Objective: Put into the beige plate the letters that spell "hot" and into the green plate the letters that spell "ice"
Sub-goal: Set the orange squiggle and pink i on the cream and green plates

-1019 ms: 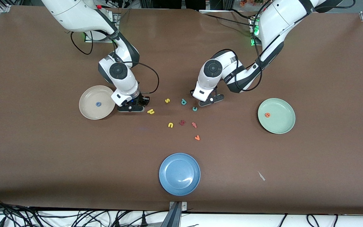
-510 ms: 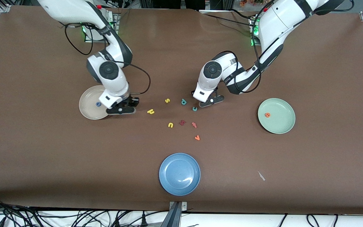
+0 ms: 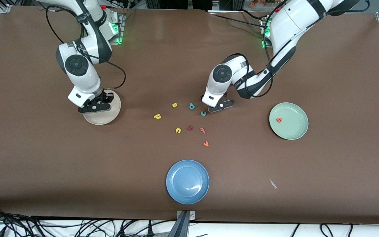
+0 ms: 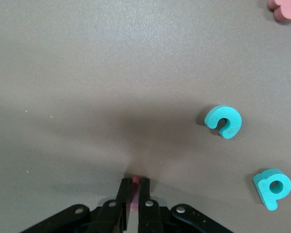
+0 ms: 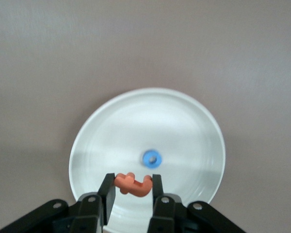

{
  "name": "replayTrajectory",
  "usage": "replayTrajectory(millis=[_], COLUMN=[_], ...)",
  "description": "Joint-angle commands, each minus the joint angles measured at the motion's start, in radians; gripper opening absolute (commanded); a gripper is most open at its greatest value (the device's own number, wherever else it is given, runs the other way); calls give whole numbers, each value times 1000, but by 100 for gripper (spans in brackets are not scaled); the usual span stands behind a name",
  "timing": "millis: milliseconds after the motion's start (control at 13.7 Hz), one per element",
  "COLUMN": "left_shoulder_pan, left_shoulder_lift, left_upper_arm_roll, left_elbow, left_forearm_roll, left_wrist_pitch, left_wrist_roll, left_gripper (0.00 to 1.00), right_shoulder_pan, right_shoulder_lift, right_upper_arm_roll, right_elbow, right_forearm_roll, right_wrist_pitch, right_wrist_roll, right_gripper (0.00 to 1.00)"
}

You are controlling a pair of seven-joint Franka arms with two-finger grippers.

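Observation:
My right gripper (image 3: pixel 94 107) hangs over the beige plate (image 3: pixel 111 116), shut on the orange t (image 5: pixel 133 184). The blue o (image 5: pixel 152 158) lies in that plate (image 5: pixel 89 141); the front view hides it under the gripper. The yellow h (image 3: pixel 157 116) lies on the table toward the middle. My left gripper (image 3: pixel 213 106) is down at the table beside the teal c (image 3: pixel 203 113), shut on a thin dark red piece, the i (image 4: pixel 135 180). The c (image 4: pixel 223 122) lies apart from the fingers. The orange e (image 3: pixel 279 120) sits in the green plate (image 3: pixel 296 131).
Loose letters lie mid-table: yellow s (image 3: pixel 174 105), teal letter with a stem (image 3: pixel 191 106), yellow u (image 3: pixel 178 130), a dark red letter (image 3: pixel 190 127), a pinkish-red hooked one (image 3: pixel 203 130), orange v (image 3: pixel 206 143). A blue plate (image 3: pixel 187 181) stands nearest the front camera.
My right arm has carried the orange t from beside the yellow h to over the beige plate. My left gripper stayed in place and closed its fingers on the red piece.

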Motion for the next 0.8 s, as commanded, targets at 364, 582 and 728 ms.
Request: replayTrajectory(millis=[364, 582, 728], left_shoulder_pan=[88, 190, 284], left_shoulder_lift=[-87, -118, -138], left_upper_arm_roll=[-7, -8, -13], left_elbow=[126, 157, 160], left_forearm_roll=[36, 36, 22], left_wrist_pitch=[-114, -245, -324], left_wrist_roll=[6, 163, 326], left_gripper=[0, 0, 0], right_shoulder_pan=[1, 3, 3], right_shoulder_lift=[-32, -26, -29], right_upper_arm_roll=[4, 15, 22], right_elbow=[-59, -57, -57], right_forearm_roll=[69, 80, 81], right_wrist_pitch=[35, 36, 36], right_wrist_roll=[-6, 37, 37], right_gripper=[77, 77, 77])
